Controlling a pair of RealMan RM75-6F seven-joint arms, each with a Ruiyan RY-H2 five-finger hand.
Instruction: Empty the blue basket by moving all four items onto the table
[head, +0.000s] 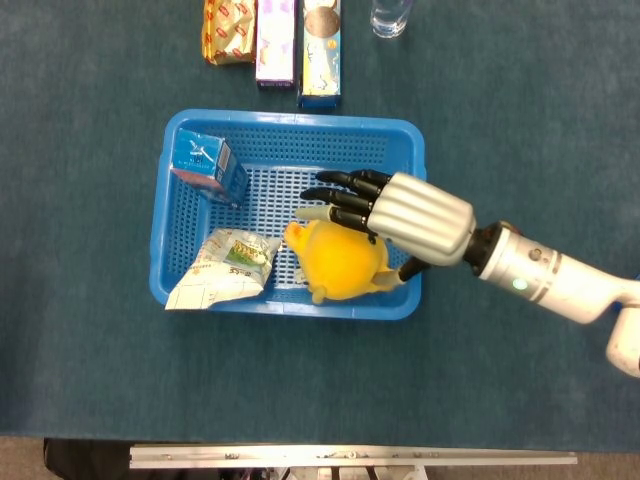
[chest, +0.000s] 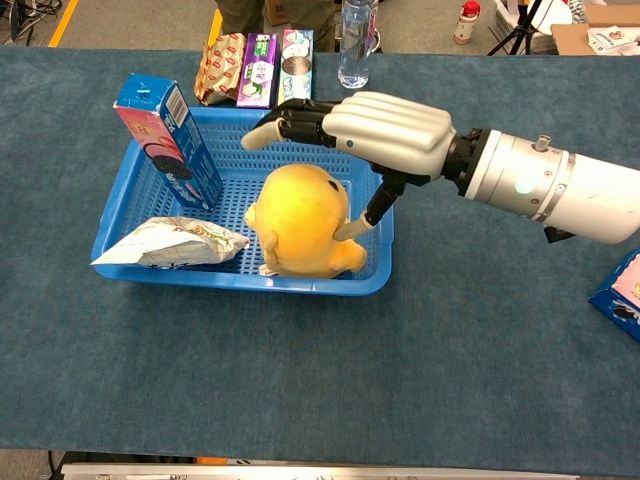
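1. My right hand (chest: 385, 130) sits over the yellow plush toy (chest: 300, 222) with its fingers (chest: 285, 118) spread above the toy's top and its thumb (chest: 365, 215) down against the toy's right flank. It has not closed on anything, so I read it as released, holding nothing.
2. My left hand shows in neither view.
3. The plush toy sits in the front right part of the blue basket (chest: 310, 284), close to the near rim, seen from the chest.
4. A blue carton (chest: 168, 138) stands tilted against the basket's back left corner.
5. A flat white and green snack packet (chest: 170, 242) lies in the front left part of the basket, just beside the plush toy; from the head view its corner overhangs the rim.
6. The basket rests on the dark blue table (chest: 300, 380).
7. Behind the basket, on the table, lie three packets side by side: a red and gold one (chest: 222, 68), a purple one (chest: 259, 70) and a pale blue one (chest: 295, 68), with a clear bottle (chest: 355, 40) to their right.
8. At the right edge of the chest view a blue box (chest: 620, 285) lies on the table, well apart from the basket.
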